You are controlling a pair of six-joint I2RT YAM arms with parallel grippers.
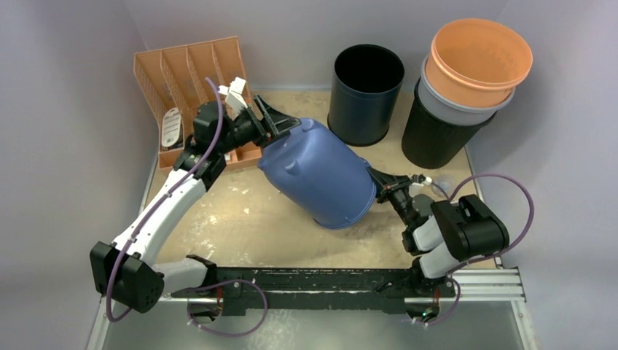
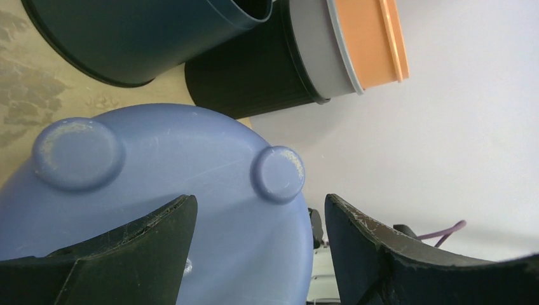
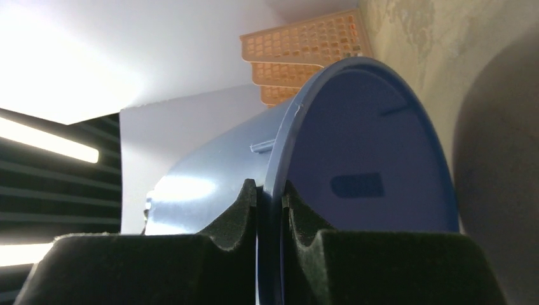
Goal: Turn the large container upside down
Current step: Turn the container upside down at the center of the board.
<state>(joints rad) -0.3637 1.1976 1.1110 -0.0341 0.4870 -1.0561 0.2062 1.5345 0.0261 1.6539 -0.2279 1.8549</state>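
Tipped with its base raised over the middle of the table (image 1: 240,219), the container (image 1: 321,175) is a big blue plastic tub. Its footed base points to the far left and its open mouth to the near right. It looks light and hollow, with a thin wall that would likely flex a little and a smooth, probably slippery skin. The rim and the base edge seem the surest places to take hold.

Behind it stand a dark bin (image 1: 364,95) and a stack (image 1: 466,87) of black, grey and orange bins. Both are close to its far side, so swinging it that way looks tight. An orange rack (image 1: 186,80) fills the far left corner. The freest room appears to be the bare table toward the near edge, in front of the rail (image 1: 328,281).

The right claw (image 3: 268,190) is clenched on the container's rim, one pad inside the mouth and one outside. The left claw (image 2: 257,210) is spread wide at the base, released; whether a finger touches the plastic cannot be told.
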